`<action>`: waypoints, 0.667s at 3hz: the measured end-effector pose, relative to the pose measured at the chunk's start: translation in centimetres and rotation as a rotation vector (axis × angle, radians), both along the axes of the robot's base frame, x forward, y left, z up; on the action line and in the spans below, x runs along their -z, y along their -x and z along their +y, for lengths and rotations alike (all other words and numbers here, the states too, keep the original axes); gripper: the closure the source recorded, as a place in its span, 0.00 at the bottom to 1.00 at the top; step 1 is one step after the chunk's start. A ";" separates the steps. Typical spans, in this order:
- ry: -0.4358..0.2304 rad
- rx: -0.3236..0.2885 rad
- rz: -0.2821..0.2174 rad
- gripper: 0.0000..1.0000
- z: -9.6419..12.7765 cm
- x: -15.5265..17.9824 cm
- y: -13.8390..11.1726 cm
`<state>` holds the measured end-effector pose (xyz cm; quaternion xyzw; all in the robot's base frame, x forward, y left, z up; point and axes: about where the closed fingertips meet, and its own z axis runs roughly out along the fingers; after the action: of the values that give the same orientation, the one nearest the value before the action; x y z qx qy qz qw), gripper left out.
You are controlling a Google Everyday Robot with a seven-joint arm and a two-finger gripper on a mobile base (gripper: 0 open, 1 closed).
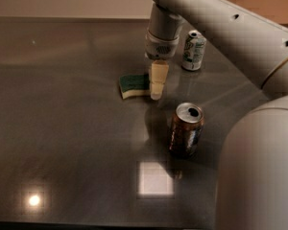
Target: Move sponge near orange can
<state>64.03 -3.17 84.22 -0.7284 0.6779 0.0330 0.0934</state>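
The sponge (133, 86), dark green on top with a pale yellow layer below, lies flat on the dark table (62, 128) near its middle. My gripper (156, 94) hangs down from the arm, its tip low at the sponge's right end, touching or just beside it. The orange can (186, 130), copper-coloured with a silver top, stands upright to the front right of the sponge, about a can's height away from it.
A white-and-green can (193, 51) stands upright behind and to the right of the gripper. My arm's large pale links (259, 143) fill the right side of the view. Bright light reflections lie on the table at the front.
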 end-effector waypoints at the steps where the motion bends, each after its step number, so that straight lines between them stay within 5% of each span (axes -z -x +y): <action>1: 0.007 0.003 0.008 0.00 0.1 0.7 0.1; 2: 0.010 0.005 0.020 0.18 0.6 1.0 -0.1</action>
<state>64.12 -2.60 83.19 -0.7268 0.6808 0.0368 0.0832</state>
